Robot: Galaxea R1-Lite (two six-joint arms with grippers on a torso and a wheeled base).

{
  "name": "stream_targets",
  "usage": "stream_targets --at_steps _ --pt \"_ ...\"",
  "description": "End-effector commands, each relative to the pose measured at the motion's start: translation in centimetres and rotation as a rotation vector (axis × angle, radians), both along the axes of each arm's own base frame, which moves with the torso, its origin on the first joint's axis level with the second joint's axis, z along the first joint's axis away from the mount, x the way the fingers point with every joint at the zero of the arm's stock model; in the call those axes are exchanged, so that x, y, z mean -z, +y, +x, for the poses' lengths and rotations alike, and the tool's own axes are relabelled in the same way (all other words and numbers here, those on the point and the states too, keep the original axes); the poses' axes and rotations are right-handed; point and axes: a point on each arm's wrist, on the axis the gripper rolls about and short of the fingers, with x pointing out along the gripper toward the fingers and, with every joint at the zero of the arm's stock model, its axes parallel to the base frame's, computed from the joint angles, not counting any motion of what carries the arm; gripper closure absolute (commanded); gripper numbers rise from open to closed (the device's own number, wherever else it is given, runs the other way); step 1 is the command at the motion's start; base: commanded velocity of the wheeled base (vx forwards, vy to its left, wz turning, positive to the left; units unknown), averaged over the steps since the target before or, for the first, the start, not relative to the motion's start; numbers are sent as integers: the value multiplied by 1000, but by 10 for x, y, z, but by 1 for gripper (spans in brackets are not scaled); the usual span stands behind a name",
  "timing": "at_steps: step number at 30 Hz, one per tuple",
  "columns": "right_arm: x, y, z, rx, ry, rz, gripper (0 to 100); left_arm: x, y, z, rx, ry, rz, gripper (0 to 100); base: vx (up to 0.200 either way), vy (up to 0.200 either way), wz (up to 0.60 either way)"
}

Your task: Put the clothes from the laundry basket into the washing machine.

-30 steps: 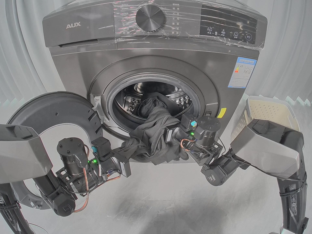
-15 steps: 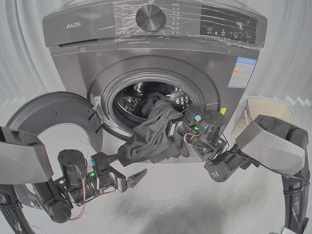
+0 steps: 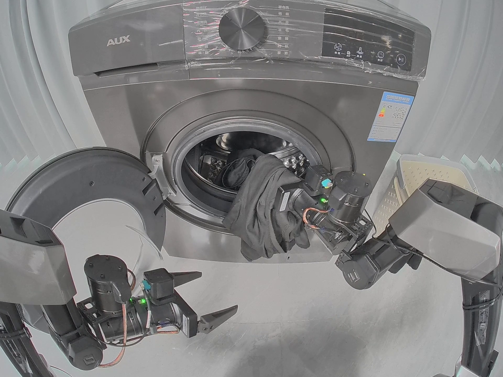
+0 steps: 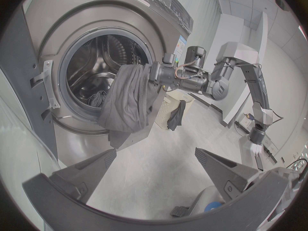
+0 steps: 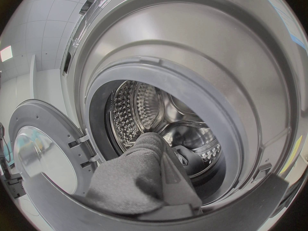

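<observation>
So the big grey washing machine (image 3: 251,90) takes up most of the head view. Its round door (image 3: 89,184) is swung wide open on the robot's left side, hinged at the left of the drum opening. Off to the right of the machine, just beside its lower corner, sits a cream laundry basket (image 3: 429,176) on the floor (image 3: 293,315), partly hidden behind the right arm.

The main thing is a dark grey garment (image 3: 259,205). It's held up in front of the drum opening: the top part is bunched up outside the mouth and the rest hangs down the front panel, not reaching the floor. The right end effector (image 3: 283,205) is clenched on it at the right side of the opening, with its fingertips buried in the cloth. From the right wrist view the fabric is piled up right in front of the camera, with the shiny drum behind it.

The left end effector (image 3: 219,290) is released, jaws spread wide with nothing between them. It hangs low over the floor, below the open door and well apart from the garment.

Smaller stuff: there's a dark bundle of clothes (image 3: 236,171) already lying inside the drum, behind the hanging garment. The left wrist view also shows a dark cloth (image 4: 176,116) hanging over the basket's rim. Up top, the round dial (image 3: 242,29) sits in the middle of the control panel
</observation>
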Motion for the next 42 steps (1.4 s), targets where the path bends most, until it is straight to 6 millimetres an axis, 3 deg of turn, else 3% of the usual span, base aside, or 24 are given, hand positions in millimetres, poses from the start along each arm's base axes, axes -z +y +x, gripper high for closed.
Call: stream_targets --at_steps 1,7,13,42 --pt "-3 -2 0 3 -9 10 100 0 1 2 -7 -10 7 0 0 0 0" --pt "-3 10 -16 -41 3 2 100 -15 -11 43 -148 -129 -64 0 0 0 0" --pt "-3 20 -38 -98 24 -13 100 -24 -18 67 -196 -176 -129 0 0 0 0" --pt "-5 55 -84 -239 24 1 100 8 -41 114 -224 -191 -130 0 0 0 0"
